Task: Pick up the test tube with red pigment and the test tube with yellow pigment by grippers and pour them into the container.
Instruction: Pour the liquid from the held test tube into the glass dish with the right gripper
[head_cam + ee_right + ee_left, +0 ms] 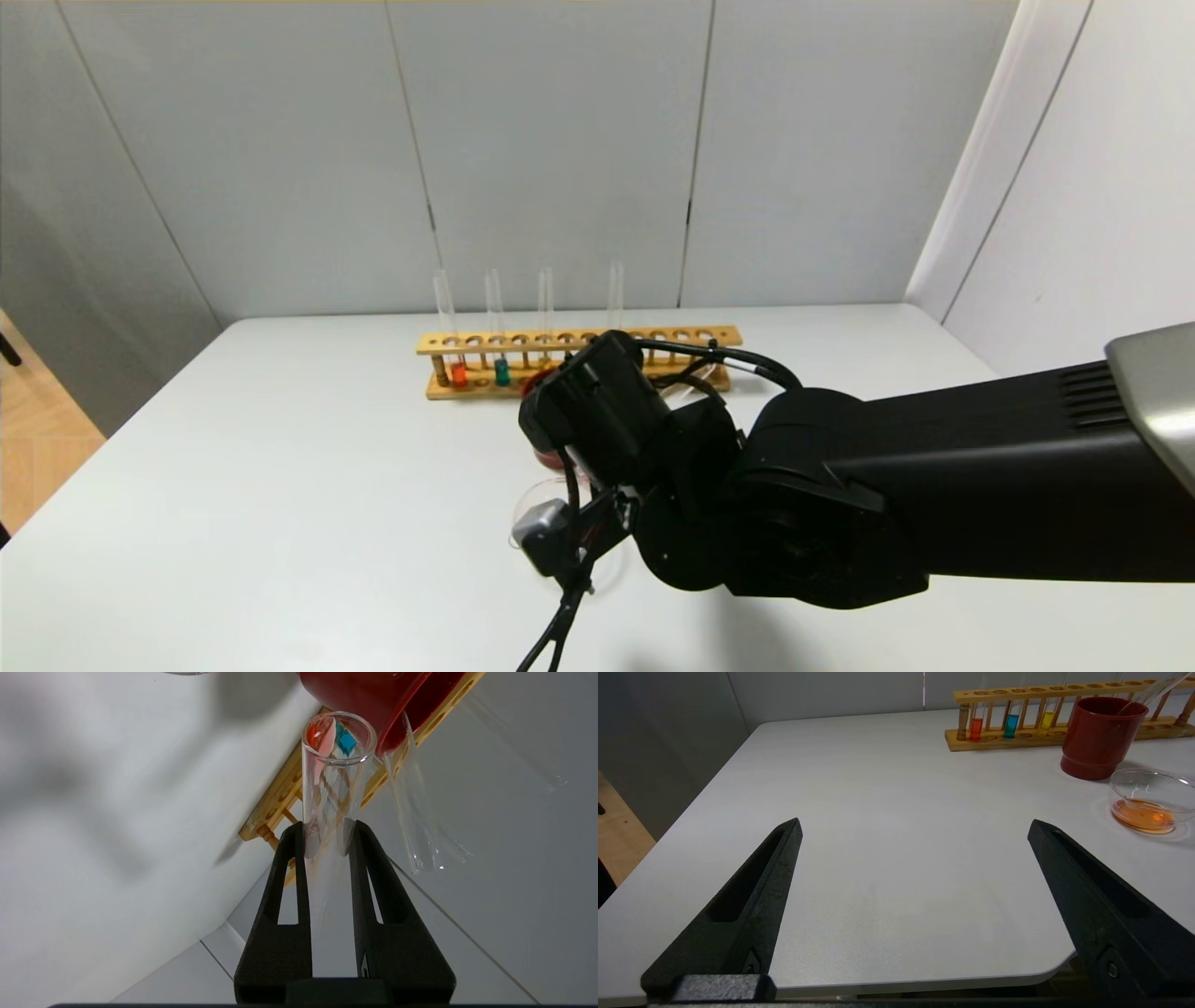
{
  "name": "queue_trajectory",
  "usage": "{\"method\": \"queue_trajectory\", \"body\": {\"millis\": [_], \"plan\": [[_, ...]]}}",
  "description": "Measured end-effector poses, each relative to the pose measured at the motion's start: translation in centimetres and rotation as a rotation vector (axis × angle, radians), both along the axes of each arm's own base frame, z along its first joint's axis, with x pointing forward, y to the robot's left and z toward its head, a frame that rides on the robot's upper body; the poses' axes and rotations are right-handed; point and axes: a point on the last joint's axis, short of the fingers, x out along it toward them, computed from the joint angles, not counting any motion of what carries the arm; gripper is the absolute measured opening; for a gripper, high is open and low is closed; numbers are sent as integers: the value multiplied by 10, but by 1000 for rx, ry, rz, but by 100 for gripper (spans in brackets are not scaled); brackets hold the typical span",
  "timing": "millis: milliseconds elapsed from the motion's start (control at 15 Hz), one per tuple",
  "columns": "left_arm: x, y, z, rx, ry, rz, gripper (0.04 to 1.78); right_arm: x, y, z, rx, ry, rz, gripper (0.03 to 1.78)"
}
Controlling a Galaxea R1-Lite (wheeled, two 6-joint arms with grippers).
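Observation:
My right gripper (327, 833) is shut on the test tube with red pigment (336, 788). The tube is almost empty, with a red film at its mouth, which points toward the red cup (369, 690) and the rack. In the head view this gripper (588, 411) hangs over the cup and the container (525, 504), hiding most of both. The container (1150, 800) is a low clear dish holding orange-red liquid. The test tube with yellow pigment (1047, 719) stands in the wooden rack (1017, 739). My left gripper (915, 826) is open and empty over the table's near left corner.
The rack (579, 341) at the back also holds an orange tube (976, 728) and a teal tube (1011, 724). The dark red cup (1099, 737) stands between rack and container, with an empty tube (420, 826) leaning in it. The table edge (924, 984) is close below my left gripper.

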Motion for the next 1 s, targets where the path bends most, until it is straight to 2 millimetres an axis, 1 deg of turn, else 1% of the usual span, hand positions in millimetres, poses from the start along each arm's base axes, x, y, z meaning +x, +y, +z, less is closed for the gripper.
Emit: {"method": "queue_trajectory", "body": {"millis": [400, 1000], "plan": [[0, 0, 0, 0, 0, 0, 171, 1, 4, 1, -20, -16, 11, 27], [0, 0, 0, 0, 0, 0, 171, 0, 6, -4, -64, -15, 31, 27]]}}
